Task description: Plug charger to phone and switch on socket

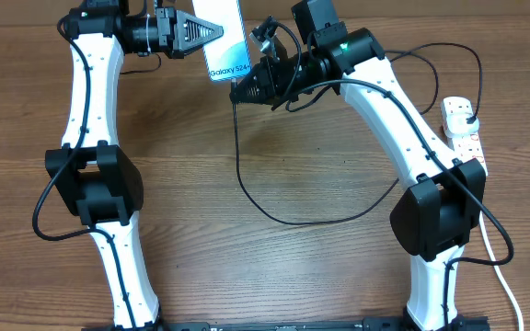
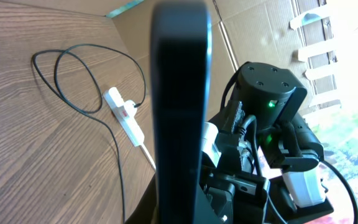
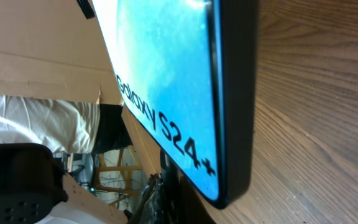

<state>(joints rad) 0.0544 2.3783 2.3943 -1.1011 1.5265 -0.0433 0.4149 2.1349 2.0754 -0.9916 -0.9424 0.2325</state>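
Black and thin, the charger (image 1: 237, 138) hangs from the right gripper (image 1: 245, 90), which is clamped on its connector end at the far middle of the table (image 1: 274, 276); the tip itself is hidden. The left gripper (image 1: 201, 30) is clenched on the phone (image 1: 225, 41), holding it tilted up off the wood, with its lower edge just beside the right gripper.

The likeliest trouble is misalignment. If the tip meets the frame beside the port, a push could bend it or twist the phone in the left grip. The slack loop on the wood could also catch on the right arm and tug the plug at the socket (image 1: 467, 138), which lies at the right edge.

The phone is slim and dark-framed, its screen lit light blue, with "Galaxy S24+" printed along the lower edge.
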